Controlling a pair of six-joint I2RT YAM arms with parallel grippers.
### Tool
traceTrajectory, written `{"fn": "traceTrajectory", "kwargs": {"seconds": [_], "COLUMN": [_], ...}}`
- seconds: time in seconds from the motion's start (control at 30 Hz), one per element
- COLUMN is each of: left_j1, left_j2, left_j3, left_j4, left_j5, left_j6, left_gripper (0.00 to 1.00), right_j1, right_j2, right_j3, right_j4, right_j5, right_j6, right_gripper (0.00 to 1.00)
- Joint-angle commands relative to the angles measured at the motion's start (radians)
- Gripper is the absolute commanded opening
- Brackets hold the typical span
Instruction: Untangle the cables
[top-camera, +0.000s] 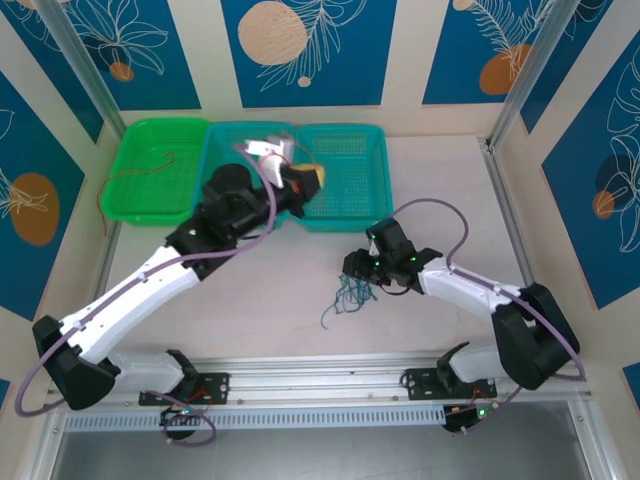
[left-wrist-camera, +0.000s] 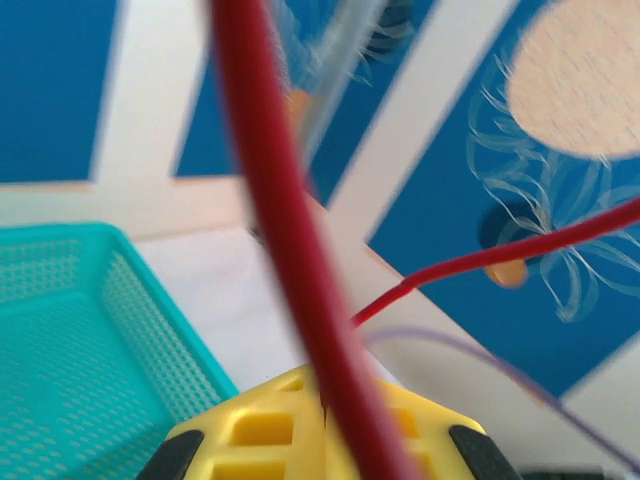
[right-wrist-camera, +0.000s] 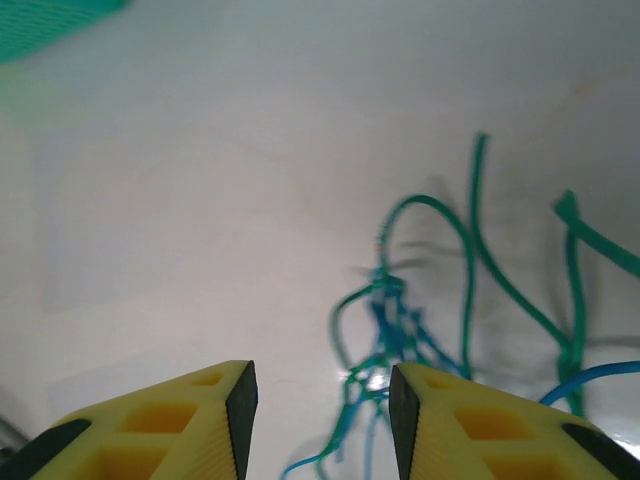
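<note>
The red cable (left-wrist-camera: 290, 270) is already separated from the rest. It runs down close past the left wrist camera to the yellow fingertips of the left gripper (left-wrist-camera: 322, 402), which appears to be closed on it. A second stretch of it trails off to the right. Another red wire (top-camera: 150, 165) lies in the green basket (top-camera: 185, 190), with a strand hanging over that basket's left edge.

The green and blue cables (right-wrist-camera: 400, 320) lie knotted together in a small heap on the table (top-camera: 280, 290), well apart from the baskets. By this judgement the task is partly done: the reds are out, and the green and blue strands are not yet pulled apart.

The left arm reaches far forward and holds the left gripper (top-camera: 305, 180) raised over the teal basket (top-camera: 350, 170). The right arm is bent inward, and the right gripper (top-camera: 365, 268) sits low just beside the heap. In its wrist view the right gripper (right-wrist-camera: 318, 400) is open and holds nothing, with the knot just ahead of the gap.
</note>
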Motion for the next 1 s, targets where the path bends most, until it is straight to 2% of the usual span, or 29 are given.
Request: {"fn": "traceTrajectory", "kwargs": {"seconds": [0.0,0.13,0.23,0.47,0.67,0.9,0.93,0.97], "left_j1": [0.117,0.331,0.493,0.749,0.872,0.945,0.951,0.957], "left_j2": [-0.023,0.022,0.088,0.338,0.654,0.955,0.992,1.03], "left_j3": [0.107,0.223,0.292,0.495,0.802,1.077,1.119,1.169], "left_j4": [-0.176,-0.296,-0.317,-0.415,-0.657,-0.893,-0.93,-0.977], "left_j5": [-0.113,-0.179,-0.173,-0.186,-0.182,-0.14,-0.135,-0.131], "left_j6": [0.076,0.118,0.102,0.049,0.007,-0.046,-0.051,-0.052], "left_gripper": [0.0,0.0,0.0,0.0,0.0,0.0,0.03,0.15], "right_j1": [0.0,0.008,0.01,0.011,0.01,0.008,0.009,0.008], "right_j2": [0.023,-0.046,-0.11,-0.259,-0.362,-0.428,-0.433,-0.436], "right_j3": [-0.019,-0.018,-0.004,0.03,0.042,0.027,0.026,0.026], "right_j4": [0.025,-0.02,-0.077,-0.186,-0.257,-0.293,-0.294,-0.293], "right_j5": [0.02,0.038,0.043,0.039,0.065,0.075,0.074,0.074], "right_j6": [0.053,0.033,0.018,0.002,0.004,0.031,0.037,0.043], "right_gripper": [0.41,0.42,0.43,0.43,0.45,0.45,0.45,0.46]}}
